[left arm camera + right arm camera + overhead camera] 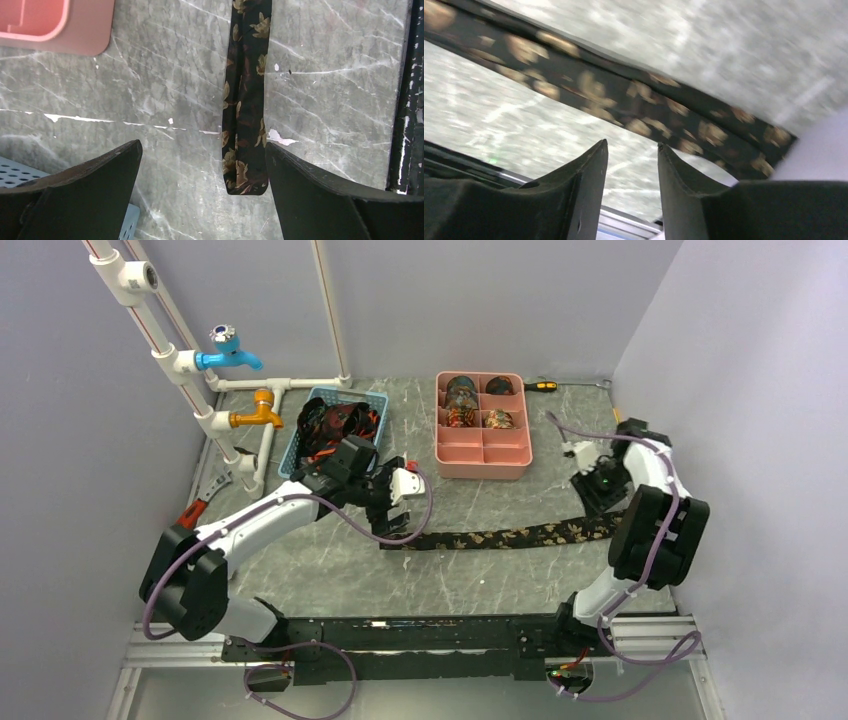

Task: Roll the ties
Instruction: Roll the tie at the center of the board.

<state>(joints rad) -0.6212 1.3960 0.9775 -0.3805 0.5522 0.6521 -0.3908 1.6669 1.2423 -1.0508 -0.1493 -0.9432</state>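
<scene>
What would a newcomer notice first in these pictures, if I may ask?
The long dark tie with gold flowers, laid flat across the middle of the marble table, stands out first; the left gripper hangs open over its left end and the right gripper is near its right end. Behind it, a pink tray holds rolled ties in its far compartments, and a blue basket further left holds loose ties.

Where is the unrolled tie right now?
In the overhead view, the floral tie lies flat on the table, on the near side of the pink tray, stretching from the left pincer to the right pincer.
</scene>
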